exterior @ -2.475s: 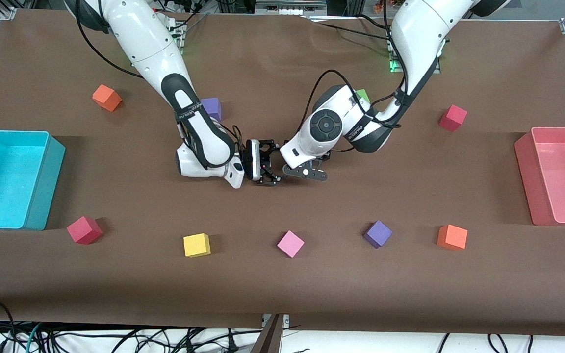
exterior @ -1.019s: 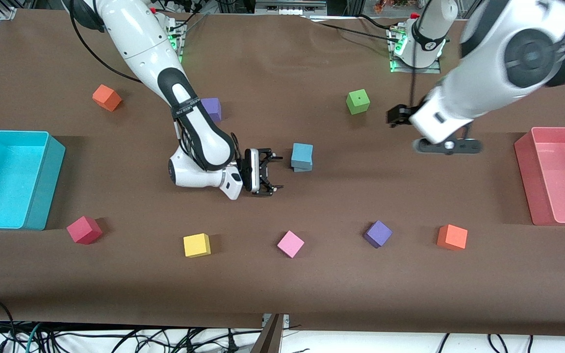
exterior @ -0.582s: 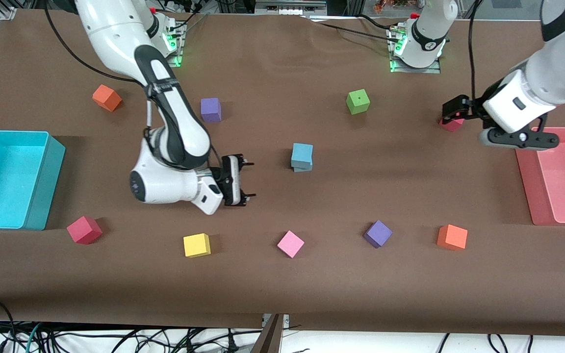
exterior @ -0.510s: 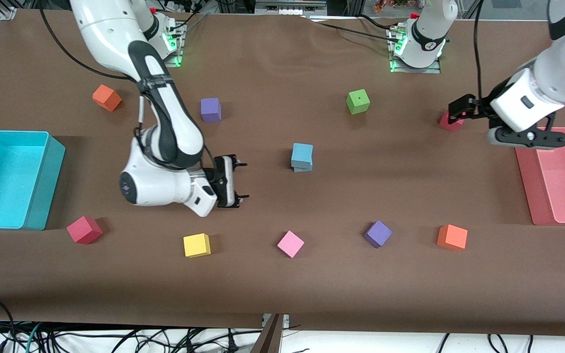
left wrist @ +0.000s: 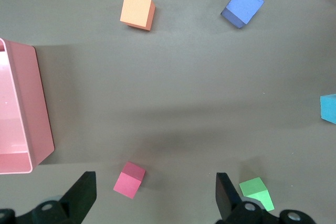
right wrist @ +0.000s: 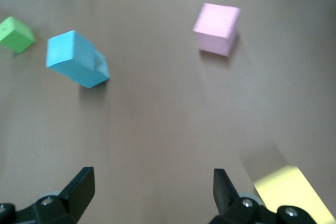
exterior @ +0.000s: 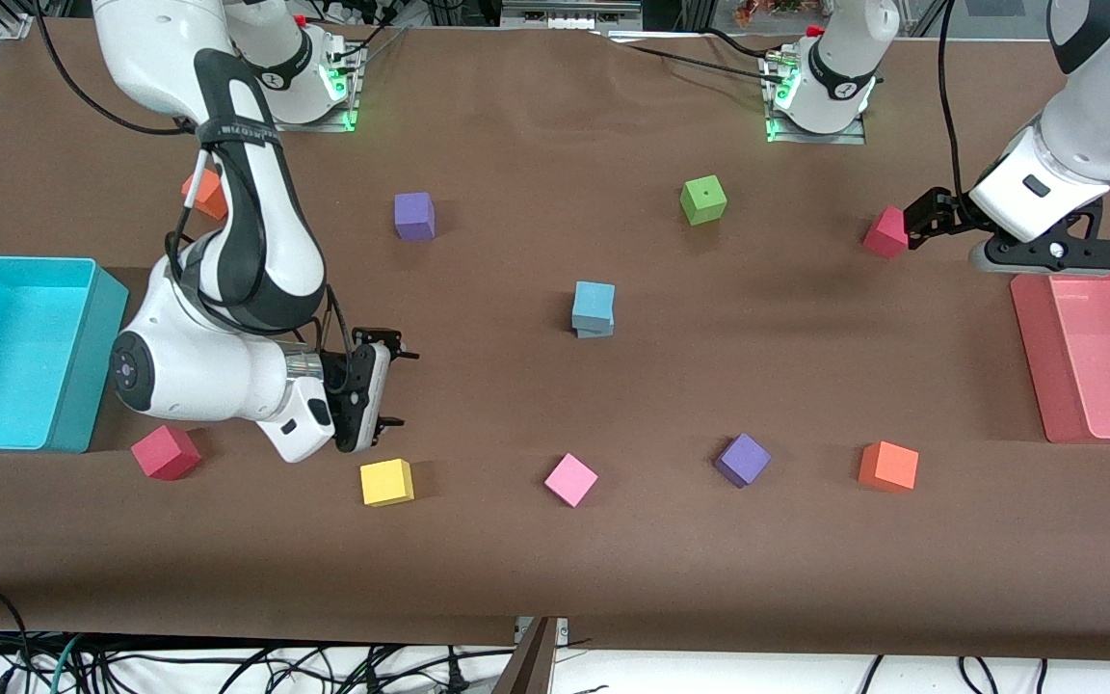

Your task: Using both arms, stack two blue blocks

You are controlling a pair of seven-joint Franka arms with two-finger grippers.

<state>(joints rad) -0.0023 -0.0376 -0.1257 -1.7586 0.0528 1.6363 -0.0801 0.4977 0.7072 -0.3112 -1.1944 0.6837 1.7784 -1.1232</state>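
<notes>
The two blue blocks [exterior: 594,301] stand stacked in the middle of the table, the upper one slightly askew on the lower. The stack also shows in the right wrist view [right wrist: 76,59], and its edge shows in the left wrist view [left wrist: 329,108]. My right gripper [exterior: 401,387] is open and empty, high over the table by the yellow block [exterior: 386,481], well apart from the stack; its fingers [right wrist: 81,184] frame bare table. My left gripper [exterior: 931,220] is open and empty, over the red block [exterior: 885,231] near the pink bin [exterior: 1095,424]; the red block [left wrist: 129,179] lies between its fingers [left wrist: 84,195].
A cyan bin [exterior: 83,386] stands at the right arm's end. Loose blocks: purple [exterior: 414,215], green [exterior: 703,200], orange [exterior: 211,193], red [exterior: 166,452], pink [exterior: 571,479], purple [exterior: 742,459], orange [exterior: 888,466].
Both grippers have left the stack, which stands alone. The right arm has drawn back toward the cyan bin's end, the left arm has swung toward the pink bin.
</notes>
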